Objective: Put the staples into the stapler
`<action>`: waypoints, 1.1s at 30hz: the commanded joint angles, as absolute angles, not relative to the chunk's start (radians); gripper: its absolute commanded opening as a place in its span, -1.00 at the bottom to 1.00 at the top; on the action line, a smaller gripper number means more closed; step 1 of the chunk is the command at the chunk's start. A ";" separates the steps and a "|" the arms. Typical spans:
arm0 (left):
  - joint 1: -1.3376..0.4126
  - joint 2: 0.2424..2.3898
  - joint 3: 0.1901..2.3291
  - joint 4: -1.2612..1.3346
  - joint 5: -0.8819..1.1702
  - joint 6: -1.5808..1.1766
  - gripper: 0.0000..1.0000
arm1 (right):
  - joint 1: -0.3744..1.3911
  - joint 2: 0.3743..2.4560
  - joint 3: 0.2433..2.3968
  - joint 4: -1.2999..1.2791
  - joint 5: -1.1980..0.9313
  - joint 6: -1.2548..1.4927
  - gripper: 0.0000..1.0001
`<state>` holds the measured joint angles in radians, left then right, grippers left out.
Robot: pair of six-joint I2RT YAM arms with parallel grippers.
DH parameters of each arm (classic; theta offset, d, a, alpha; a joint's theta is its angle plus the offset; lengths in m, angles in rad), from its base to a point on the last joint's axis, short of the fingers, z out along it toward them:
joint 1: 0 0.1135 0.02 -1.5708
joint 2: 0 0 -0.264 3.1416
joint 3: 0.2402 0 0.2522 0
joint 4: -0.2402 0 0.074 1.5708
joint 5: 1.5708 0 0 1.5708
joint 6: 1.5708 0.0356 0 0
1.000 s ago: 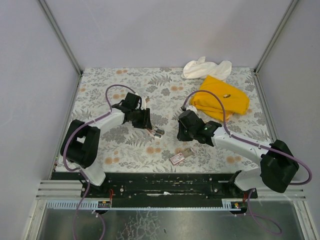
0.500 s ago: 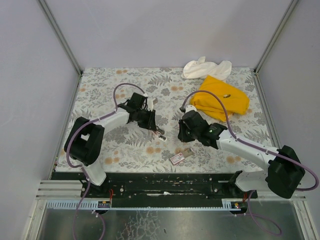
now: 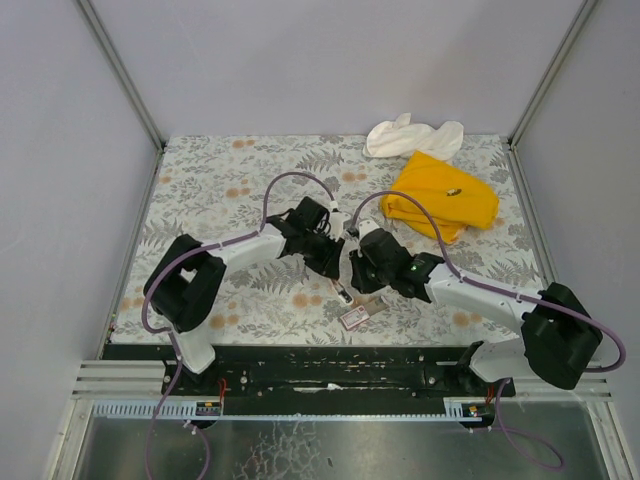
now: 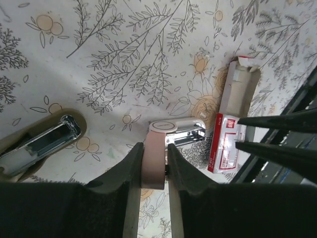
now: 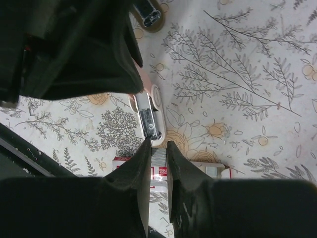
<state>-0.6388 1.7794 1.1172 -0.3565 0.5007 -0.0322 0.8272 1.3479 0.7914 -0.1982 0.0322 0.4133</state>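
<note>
Floral table [image 3: 200, 190] seen from above: the staples [image 3: 354, 318] lie near its front edge, where both arms meet. Left wrist: the left pincer [image 4: 153, 151] is clamped on the pink stapler [image 4: 173, 128]. Right wrist: the right pincer [image 5: 158, 145] is slightly parted above the staples, gripping a small grey strip of them.

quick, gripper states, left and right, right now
Left gripper: closed on the stapler.
Right gripper: fingers nearly together; holding a small grey strip of staples.

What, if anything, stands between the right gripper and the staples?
Nothing visible does: the right gripper is poised right over the staples. The stapler, clamped in the left gripper, lies beside them, not between.
</note>
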 commanded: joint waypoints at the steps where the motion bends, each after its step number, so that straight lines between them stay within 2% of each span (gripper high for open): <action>1: -0.670 1.796 1.126 -0.402 0.480 -0.007 -0.59 | 0.857 1.369 0.802 -0.117 0.006 0.349 -0.64; 5: -0.670 1.770 1.129 -0.395 0.459 -0.023 -0.15 | 0.865 1.386 0.815 -0.119 0.010 0.313 -0.64; 8: -0.665 1.730 1.122 -0.374 0.433 -0.037 0.09 | 0.868 1.383 0.810 -0.113 0.007 0.295 -0.64; 16: -0.523 1.579 1.083 -0.279 0.463 -0.105 0.51 | 0.877 1.368 0.795 -0.093 -0.035 0.250 -0.64; 26: -0.309 1.454 1.043 -0.214 0.264 -0.243 0.70 | 0.889 1.438 0.827 -0.095 -0.039 0.206 -0.64; 33: -0.259 1.456 1.049 -0.246 0.198 -0.261 0.72 | 0.897 1.489 0.844 -0.087 -0.032 0.179 -0.65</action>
